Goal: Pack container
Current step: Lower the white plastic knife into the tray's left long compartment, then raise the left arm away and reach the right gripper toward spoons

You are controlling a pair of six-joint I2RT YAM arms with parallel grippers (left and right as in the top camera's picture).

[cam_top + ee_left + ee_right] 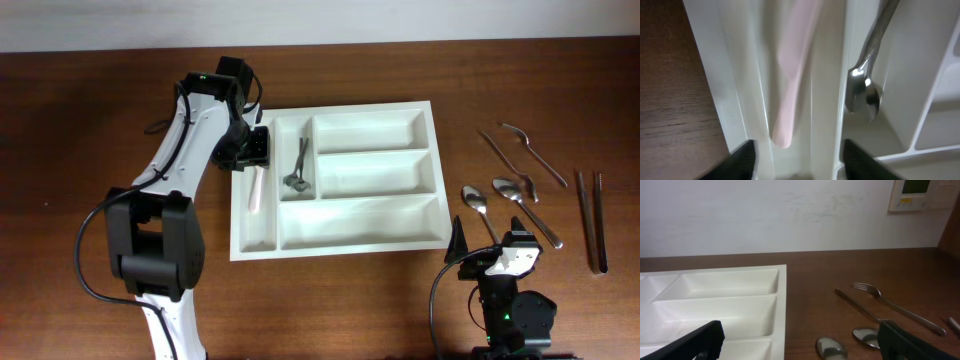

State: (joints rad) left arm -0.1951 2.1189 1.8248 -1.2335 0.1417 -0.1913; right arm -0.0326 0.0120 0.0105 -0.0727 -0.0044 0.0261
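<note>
The white container [360,222] lies mid-table. A pale pink utensil [257,188] lies in its leftmost narrow compartment, and two metal spoons lie in the narrow compartment beside it. My left gripper [254,152] hovers open over the far end of the leftmost compartment. In the left wrist view the pink utensil [792,75] lies just ahead of the open fingers [800,160], untouched, with the spoons [865,95] to its right. My right gripper [488,233] is open and empty, near the front edge, right of the container [715,295].
Loose cutlery lies on the wood right of the container: three spoons [474,197] [510,188], one fork [505,150] [532,152] and two long thin metal pieces [592,215]. The spoons [832,347] and the fork [900,307] show in the right wrist view. The three wide compartments hold nothing.
</note>
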